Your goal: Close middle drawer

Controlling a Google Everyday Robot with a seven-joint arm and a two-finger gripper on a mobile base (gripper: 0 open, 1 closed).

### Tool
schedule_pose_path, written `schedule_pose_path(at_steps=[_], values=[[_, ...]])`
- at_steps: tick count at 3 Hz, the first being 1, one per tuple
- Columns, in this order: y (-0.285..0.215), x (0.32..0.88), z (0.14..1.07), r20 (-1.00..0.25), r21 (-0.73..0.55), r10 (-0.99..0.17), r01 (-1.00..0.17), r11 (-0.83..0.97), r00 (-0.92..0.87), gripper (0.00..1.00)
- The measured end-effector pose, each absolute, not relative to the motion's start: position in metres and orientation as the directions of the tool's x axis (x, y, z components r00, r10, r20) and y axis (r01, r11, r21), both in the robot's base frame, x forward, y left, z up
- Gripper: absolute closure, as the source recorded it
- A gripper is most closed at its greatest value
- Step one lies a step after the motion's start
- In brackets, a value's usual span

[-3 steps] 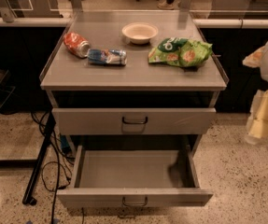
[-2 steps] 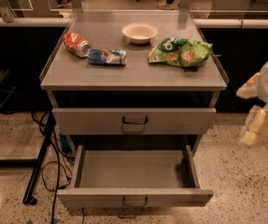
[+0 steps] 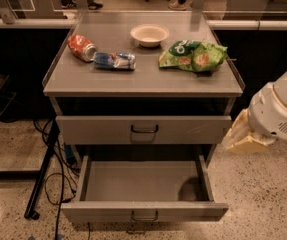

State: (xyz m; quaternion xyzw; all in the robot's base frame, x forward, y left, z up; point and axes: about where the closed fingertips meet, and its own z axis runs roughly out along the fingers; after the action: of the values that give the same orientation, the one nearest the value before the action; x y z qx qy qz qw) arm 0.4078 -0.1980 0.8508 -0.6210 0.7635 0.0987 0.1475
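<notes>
middle drawer (image 3: pixel 144 184) found pulled open, set below and left of the gripper (image 3: pixel 239 138), untouched; gripper's state cannot be told.

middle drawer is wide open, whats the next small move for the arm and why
Probably bring the gripper left and down, to just in front of the middle drawer. That drawer stands pulled far out, while the gripper hangs to the right of the cabinet, at about the height of its top, touching nothing, so it cannot push yet.
</notes>
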Motion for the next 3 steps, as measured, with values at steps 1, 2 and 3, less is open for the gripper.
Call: schedule_pose_path(at_steps=[1, 2, 3], values=[[-0.193, 0.404, 0.849, -0.357, -0.023, -0.916, -0.979, 0.203, -0.182, 1.00], [-0.190, 0.399, 0.846, -0.359, -0.013, -0.916, -0.980, 0.197, -0.179, 1.00], [-0.172, 0.383, 0.818, -0.404, 0.012, -0.904, -0.988, 0.152, -0.144, 1.00]])
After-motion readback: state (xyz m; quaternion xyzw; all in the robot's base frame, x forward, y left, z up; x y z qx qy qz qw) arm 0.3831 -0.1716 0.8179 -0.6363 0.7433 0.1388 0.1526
